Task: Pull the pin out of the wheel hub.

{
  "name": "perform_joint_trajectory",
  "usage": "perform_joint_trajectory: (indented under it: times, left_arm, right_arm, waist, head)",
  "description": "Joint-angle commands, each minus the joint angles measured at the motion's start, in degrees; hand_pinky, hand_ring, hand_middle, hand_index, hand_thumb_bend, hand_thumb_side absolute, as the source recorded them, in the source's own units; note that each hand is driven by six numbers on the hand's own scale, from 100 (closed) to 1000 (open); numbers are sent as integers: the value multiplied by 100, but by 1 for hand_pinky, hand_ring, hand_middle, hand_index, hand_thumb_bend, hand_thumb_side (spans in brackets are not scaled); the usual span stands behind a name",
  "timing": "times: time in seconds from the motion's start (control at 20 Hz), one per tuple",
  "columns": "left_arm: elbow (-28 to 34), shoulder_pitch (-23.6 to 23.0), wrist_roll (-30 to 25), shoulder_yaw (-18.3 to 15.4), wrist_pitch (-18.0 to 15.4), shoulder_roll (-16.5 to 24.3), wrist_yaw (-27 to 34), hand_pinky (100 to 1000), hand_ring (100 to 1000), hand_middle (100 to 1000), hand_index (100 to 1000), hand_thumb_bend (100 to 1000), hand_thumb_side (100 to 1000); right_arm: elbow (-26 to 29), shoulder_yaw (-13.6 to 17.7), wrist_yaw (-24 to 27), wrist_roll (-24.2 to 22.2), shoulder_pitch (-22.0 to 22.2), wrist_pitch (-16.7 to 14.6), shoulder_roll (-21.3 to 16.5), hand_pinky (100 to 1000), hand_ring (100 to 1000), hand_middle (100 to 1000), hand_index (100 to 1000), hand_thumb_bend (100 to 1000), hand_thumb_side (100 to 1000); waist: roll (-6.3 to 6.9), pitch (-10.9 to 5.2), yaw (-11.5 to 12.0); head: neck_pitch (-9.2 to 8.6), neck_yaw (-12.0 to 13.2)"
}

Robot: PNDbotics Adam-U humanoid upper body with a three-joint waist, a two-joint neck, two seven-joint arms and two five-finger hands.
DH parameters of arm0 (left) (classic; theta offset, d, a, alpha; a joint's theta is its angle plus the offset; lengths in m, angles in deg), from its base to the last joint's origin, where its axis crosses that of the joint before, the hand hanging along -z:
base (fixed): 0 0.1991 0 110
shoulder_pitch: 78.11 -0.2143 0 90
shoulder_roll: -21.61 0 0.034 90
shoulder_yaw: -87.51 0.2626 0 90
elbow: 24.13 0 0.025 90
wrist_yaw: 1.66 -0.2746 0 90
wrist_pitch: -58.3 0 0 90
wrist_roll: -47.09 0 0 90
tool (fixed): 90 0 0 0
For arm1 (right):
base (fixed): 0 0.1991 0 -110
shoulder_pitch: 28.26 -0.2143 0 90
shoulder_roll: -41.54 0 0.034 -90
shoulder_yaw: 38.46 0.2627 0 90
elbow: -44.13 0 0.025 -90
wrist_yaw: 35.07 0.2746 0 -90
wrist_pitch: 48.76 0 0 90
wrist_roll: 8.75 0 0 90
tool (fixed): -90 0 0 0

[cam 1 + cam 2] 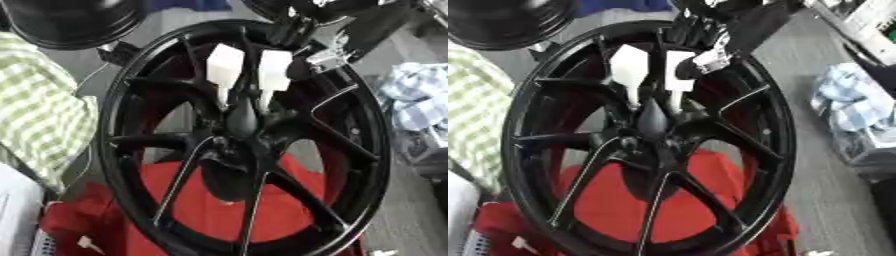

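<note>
The right robot hand (297,30) reaches in from the upper right over the top of the wheel (109,125). Two white fingers (226,66) point down at a slant between the spokes toward the hub (232,150). They stand narrowly apart, one on each side of a dark tapered piece (241,115) rising from the hub, which I take to be the pin. Whether the tips touch it cannot be made out, and nothing is clasped yet. The left robot hand shows in neither view.

The main risk, as I judge it, is a slip. The pin is dark, narrows toward its top and offers little to hold, so fingers that close too high could slide off. A pull at an angle to the pin could jam it in its seat, or tip the wheel, which lies flat on a red cloth (210,205). The fingers could also catch a spoke on the way out.

Room is tight. Spokes close in on both sides of the fingers and the rim arches just behind the wrist, so the only free path is straight back along the pin's own line, up and toward the hand's arm. Outside the rim lie a green checked cloth (35,100) on the left, a blue-white cloth (420,95) on the right, and another black round thing (70,20) at upper left.
</note>
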Motion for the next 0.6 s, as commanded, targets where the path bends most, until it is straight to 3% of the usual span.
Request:
perform_joint_trajectory:
  times: [0.05,0.6]
  left_arm:
    - [70,63,-14,-24,-3,67,12,767,614,593,729,770,450]
    - [65,64,-22,-22,-7,31,10,768,613,592,728,768,451]
  right_arm:
    - [42,13,38,-44,-139,74,-36,822,865,844,891,464,608]
    - [-298,-116,-444,-105,-220,71,178,816,852,839,886,472,597]
  waist:
    - [9,-148,8]
    - [10,-123,25]
  head:
    - [23,12]
    - [46,-5]
